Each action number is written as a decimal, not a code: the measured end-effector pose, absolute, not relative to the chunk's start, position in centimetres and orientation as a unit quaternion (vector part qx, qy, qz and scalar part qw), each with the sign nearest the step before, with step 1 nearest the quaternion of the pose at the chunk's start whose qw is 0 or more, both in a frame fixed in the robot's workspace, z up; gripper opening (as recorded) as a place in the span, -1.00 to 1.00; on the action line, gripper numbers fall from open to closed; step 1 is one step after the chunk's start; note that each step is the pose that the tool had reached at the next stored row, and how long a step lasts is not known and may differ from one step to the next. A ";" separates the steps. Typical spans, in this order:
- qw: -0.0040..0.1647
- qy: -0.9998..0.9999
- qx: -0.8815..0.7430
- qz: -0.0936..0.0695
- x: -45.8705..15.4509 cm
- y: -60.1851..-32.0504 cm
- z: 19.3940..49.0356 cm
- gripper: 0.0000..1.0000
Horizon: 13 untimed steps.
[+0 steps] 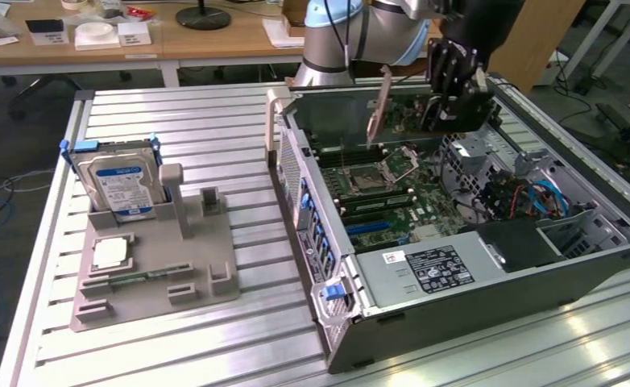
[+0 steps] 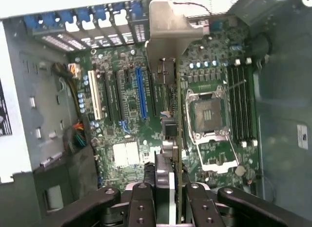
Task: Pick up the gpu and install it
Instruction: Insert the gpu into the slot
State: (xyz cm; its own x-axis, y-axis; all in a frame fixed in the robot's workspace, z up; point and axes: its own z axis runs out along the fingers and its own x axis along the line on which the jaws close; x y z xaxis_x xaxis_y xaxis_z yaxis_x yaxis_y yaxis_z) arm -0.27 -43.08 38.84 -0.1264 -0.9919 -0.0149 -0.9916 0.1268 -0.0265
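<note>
The gpu (image 1: 379, 105) hangs upright over the open computer case (image 1: 573, 278), and my gripper (image 1: 433, 111) is shut on it from above. In the wrist view the gpu (image 2: 177, 124) is edge-on between my black fingers (image 2: 146, 197). Its metal end bracket (image 2: 165, 36) points toward the blue slot clips at the case's rear wall. It floats above the green motherboard (image 2: 122, 119), beside the long blue expansion slot (image 2: 141, 90) and the processor socket (image 2: 207, 112). My gripper (image 2: 168, 183) holds the card clear of the board.
On the exterior view's left a grey fixture (image 1: 202, 266) holds a blue-labelled silver hard drive (image 1: 122, 184) and a small square processor chip (image 1: 111, 254). The ribbed metal table (image 1: 186, 121) carries both the fixture and the case. Cables and a drive cage (image 1: 530, 197) fill the case's right side.
</note>
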 end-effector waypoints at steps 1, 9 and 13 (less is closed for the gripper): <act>0.015 0.745 -0.667 -0.005 -0.3 -43.1 38.7 -0.44; 0.015 0.731 -0.682 -0.004 -2.1 -43.1 37.7 -0.44; 0.014 0.730 -0.684 -0.004 -2.2 -43.1 37.1 -0.44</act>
